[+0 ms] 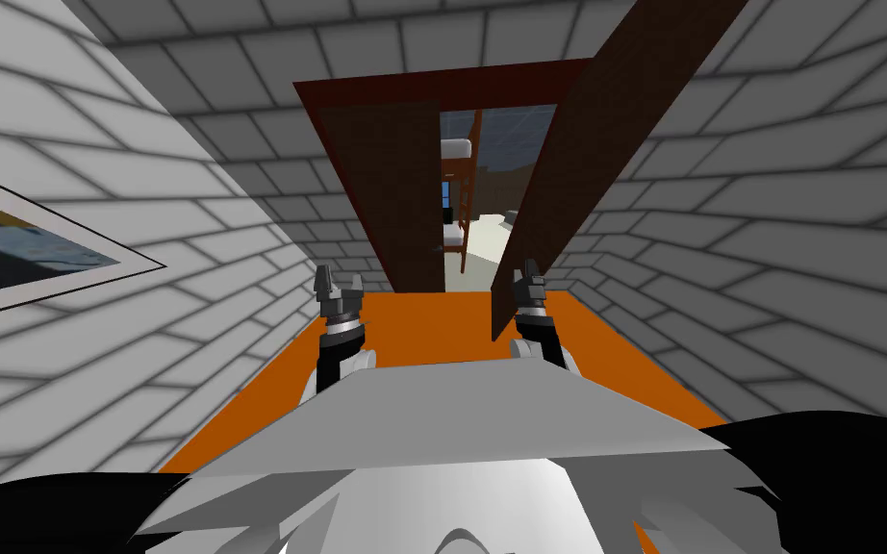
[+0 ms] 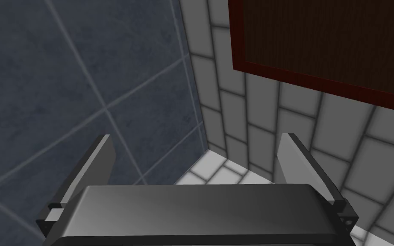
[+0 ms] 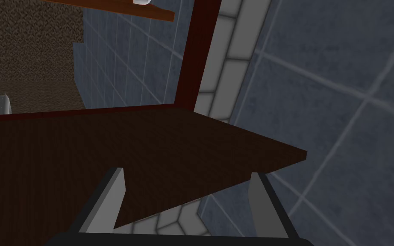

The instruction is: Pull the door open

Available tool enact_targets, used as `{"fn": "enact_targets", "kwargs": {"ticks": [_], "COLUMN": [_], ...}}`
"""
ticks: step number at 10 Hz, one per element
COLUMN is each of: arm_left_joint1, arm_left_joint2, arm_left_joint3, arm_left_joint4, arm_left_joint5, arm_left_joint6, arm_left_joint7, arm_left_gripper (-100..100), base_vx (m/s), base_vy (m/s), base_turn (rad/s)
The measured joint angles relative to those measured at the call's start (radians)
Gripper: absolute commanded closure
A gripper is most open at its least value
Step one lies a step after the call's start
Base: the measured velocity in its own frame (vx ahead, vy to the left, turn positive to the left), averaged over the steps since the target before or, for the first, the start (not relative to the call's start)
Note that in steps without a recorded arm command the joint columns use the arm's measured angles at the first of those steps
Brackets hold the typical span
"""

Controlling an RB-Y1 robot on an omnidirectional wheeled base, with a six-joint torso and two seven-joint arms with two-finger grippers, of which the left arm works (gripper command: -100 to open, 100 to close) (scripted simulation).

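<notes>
Two sets of jaws were held wide and empty, left gripper [image 1: 339, 286] idle, right gripper [image 1: 530, 282] at the half-open door [image 1: 581, 154], whose edge was judged next to be hooked wider.

The door [image 1: 605, 144] is a flat, dark brown panel with a fine wood grain. It stands swung well open, clear of its dark red frame [image 1: 442, 85]. In the head view it runs as a slanted band from the upper right down to just right of centre. A matching second panel [image 1: 384, 192] fills the left part of the frame. An open gap lies between the two at centre.
</notes>
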Motion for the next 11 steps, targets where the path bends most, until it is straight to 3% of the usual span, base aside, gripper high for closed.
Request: {"fn": "enact_targets", "kwargs": {"ticks": [7, 11], "arm_left_joint1": [-0.043, -0.066], "arm_left_joint2": [0.045, 0.059], "arm_left_joint3": [0.009, 0.009], "arm_left_joint4": [0.150, 0.236], "arm_left_joint5": [0.008, 0.009], "arm_left_joint6": [-0.024, -0.036], "arm_left_joint7": [0.001, -0.003], "arm_left_gripper": [-100, -100], "base_vx": [0.185, 0.125], "base_vy": [-0.022, -0.035], "base_turn": [-0.048, -0.043]}}
